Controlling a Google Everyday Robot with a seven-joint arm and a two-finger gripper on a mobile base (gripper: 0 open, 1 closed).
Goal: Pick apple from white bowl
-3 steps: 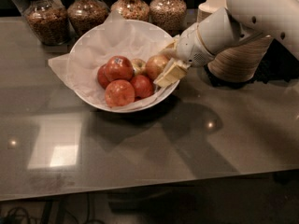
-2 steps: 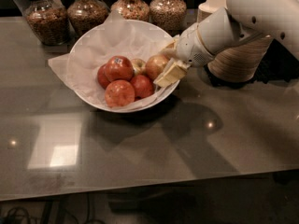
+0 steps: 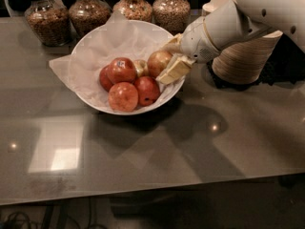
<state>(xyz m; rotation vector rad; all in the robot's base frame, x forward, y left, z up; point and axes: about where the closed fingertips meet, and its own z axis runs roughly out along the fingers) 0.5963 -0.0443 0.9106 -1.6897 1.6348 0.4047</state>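
The white bowl (image 3: 164,97), lined with crumpled white paper, stands at the back middle of the grey table. The pale, reddish-blushed apple (image 3: 157,61) is at the bowl's right side, by the other fruit. My gripper (image 3: 165,62) reaches in over the right rim. One cream finger (image 3: 175,69) lies in front of the apple and the other (image 3: 172,43) behind it, both against its skin. The apple is just being lifted off the other fruit, still inside the bowl.
Other fruit fills the bowl: a deep red stickered apple (image 3: 121,69), three more red ones (image 3: 123,97) (image 3: 147,89) and a small yellowish one (image 3: 140,67). Several glass jars (image 3: 88,13) line the back. A stack of beige paper bowls (image 3: 243,56) stands behind the arm.
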